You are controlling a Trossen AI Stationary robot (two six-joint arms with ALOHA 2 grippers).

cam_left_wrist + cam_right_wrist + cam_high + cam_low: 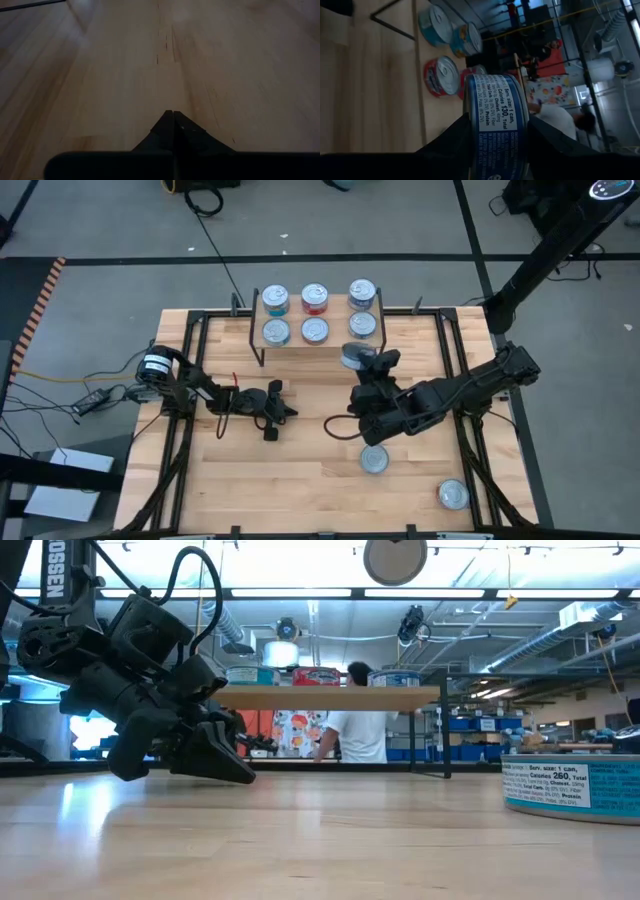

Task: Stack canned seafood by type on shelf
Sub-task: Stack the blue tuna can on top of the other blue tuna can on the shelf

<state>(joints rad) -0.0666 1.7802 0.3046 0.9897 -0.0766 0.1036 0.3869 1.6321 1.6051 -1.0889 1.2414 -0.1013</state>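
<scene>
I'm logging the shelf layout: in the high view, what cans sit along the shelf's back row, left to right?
Teal can → red can → blue can, all on the shelf.

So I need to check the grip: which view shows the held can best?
The right wrist view: the blue can fills it, clamped between the right gripper fingers. The high view shows only its lid; the low and left wrist views miss it.
</scene>
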